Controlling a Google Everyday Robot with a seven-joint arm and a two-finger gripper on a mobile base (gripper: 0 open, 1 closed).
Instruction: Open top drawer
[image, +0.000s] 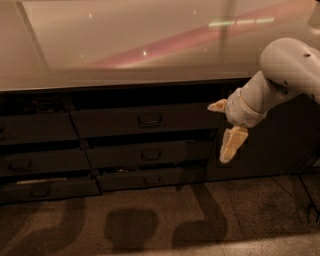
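The top drawer (115, 121) is the wide dark grey front under the counter, with a small dark loop handle (149, 120) at its centre. A dark gap runs above it. My gripper (224, 126) hangs from the white arm (285, 70) to the right of the drawer, past its right end and a little lower than the handle. Its two cream fingers (232, 144) are spread apart and hold nothing. It touches neither the drawer nor the handle.
A glossy counter top (125, 45) spans the scene above the drawers. Two shallower drawers (150, 155) sit below the top one, and another column of drawers (40, 160) is at the left. A dark cabinet door (280, 145) stands behind the gripper. Speckled floor (150, 225) lies below.
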